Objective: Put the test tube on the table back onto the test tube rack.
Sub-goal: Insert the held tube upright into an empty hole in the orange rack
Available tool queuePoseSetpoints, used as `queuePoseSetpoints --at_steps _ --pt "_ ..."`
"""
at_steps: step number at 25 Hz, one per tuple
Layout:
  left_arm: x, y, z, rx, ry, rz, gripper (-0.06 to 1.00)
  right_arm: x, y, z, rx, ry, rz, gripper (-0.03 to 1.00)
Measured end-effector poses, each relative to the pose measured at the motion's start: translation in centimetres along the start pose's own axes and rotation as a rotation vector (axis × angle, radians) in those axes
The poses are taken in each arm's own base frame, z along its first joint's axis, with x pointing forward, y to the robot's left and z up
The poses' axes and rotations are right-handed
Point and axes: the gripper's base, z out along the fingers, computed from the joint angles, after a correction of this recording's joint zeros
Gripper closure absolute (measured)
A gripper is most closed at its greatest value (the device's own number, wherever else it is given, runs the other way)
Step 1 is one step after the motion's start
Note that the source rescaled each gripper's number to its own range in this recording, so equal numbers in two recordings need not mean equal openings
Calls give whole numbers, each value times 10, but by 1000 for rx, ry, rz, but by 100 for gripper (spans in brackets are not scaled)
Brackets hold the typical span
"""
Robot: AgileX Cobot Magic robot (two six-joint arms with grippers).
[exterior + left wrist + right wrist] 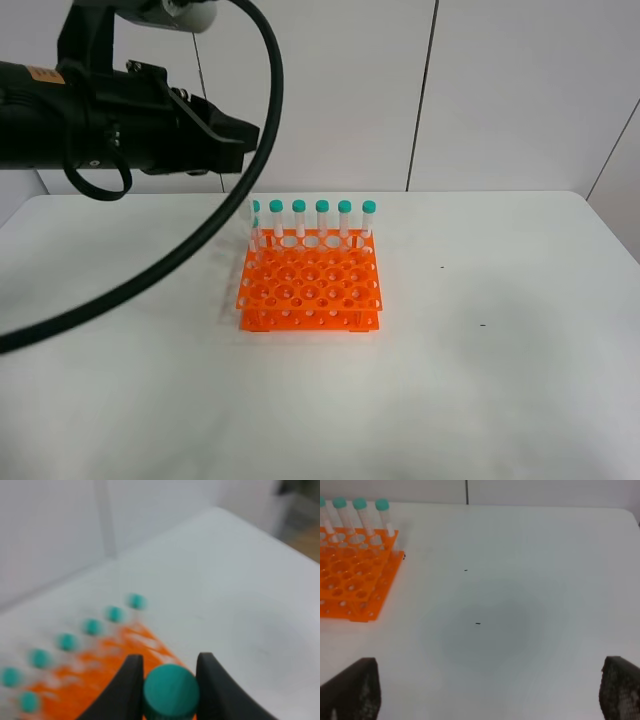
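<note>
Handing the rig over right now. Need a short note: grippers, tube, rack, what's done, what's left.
Left gripper: shut on the test tube, fingers either side of its teal cap, raised above the test tube rack; its wrist view is blurred.
Right gripper: open, empty, over bare table.
Rack: seven other tubes seated, six in the back row, one in the next row.
Done: tube is off the table.
Left: lower it into a free hole, release, pull back.
</note>
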Motion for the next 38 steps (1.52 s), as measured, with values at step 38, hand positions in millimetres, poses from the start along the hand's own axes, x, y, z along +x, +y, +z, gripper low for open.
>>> queuePoseSetpoints --at_steps 38 --pt "90 46 148 -161 -50 -66 94 0 0 0 0 0 0 3"
